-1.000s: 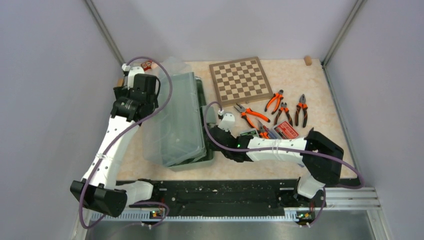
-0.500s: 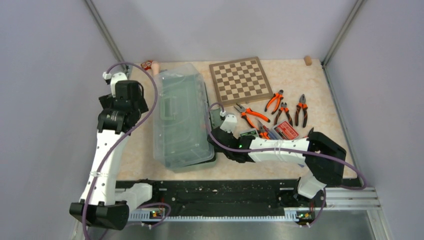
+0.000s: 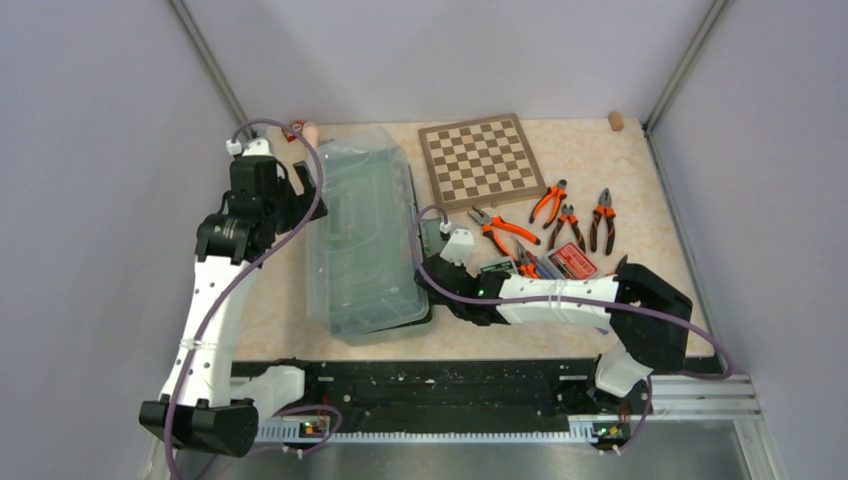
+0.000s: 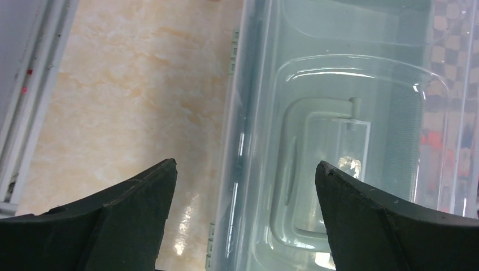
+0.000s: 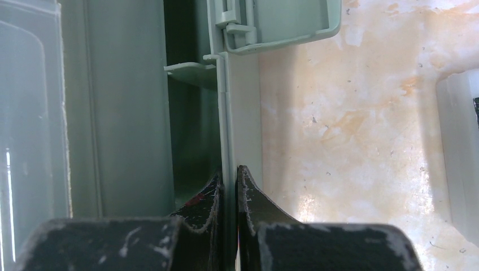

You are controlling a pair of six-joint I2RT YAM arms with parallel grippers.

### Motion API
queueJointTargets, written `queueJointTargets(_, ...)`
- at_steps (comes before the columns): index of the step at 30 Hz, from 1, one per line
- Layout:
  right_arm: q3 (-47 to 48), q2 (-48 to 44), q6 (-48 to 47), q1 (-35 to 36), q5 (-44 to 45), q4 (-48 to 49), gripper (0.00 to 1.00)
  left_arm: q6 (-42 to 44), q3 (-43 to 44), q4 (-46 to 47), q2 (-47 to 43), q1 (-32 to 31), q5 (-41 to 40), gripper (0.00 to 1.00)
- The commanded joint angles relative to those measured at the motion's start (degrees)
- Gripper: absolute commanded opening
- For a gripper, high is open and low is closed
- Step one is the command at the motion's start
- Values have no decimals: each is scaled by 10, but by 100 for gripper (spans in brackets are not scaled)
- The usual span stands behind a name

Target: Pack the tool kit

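Sage-green plastic, that is the toolbox (image 5: 245, 124), lying lengthwise on the left half of the table (image 3: 600, 150). Its see-through lid (image 3: 360, 240) lies over it, a little askew, and I would not call it latched. Through the lid I can make out no tools inside. Just right of the toolbox a red bit case (image 3: 572, 260) and some screwdrivers (image 3: 530, 262) lie in a huddle. Four orange-handled pliers (image 3: 548, 202) are spread a bit further right. Behind those sits a chessboard (image 3: 482, 160), which has no part in this. By my reckoning the packing has hardly begun: every tool I can see is out on the table, and the lid would have to come off before any goes in.

The left pincer (image 4: 245, 165) is spread wide and holds nothing. It hangs above the toolbox's left edge, one finger over the bare table, the other over the lid. The right pincer (image 5: 229, 172) is clenched tight on the thin right-hand wall of the toolbox, apparently steadying it.
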Motion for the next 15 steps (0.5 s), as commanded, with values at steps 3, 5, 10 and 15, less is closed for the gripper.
queueJointTargets(3, 27, -43, 26, -2, 2, 78, 0, -9, -3, 37, 16, -8, 44, 98)
queueJointTargets(5, 28, -43, 26, -2, 1, 79, 0, -5, -6, 36, 24, -11, 45, 98)
queueJointTargets(10, 26, -44, 27, -2, 0, 79, 0, 2, -22, 31, 38, -18, 6, 98)
queueJointTargets(15, 25, -42, 29, -3, -1, 82, 0, 15, -32, 21, 48, -25, -23, 98)
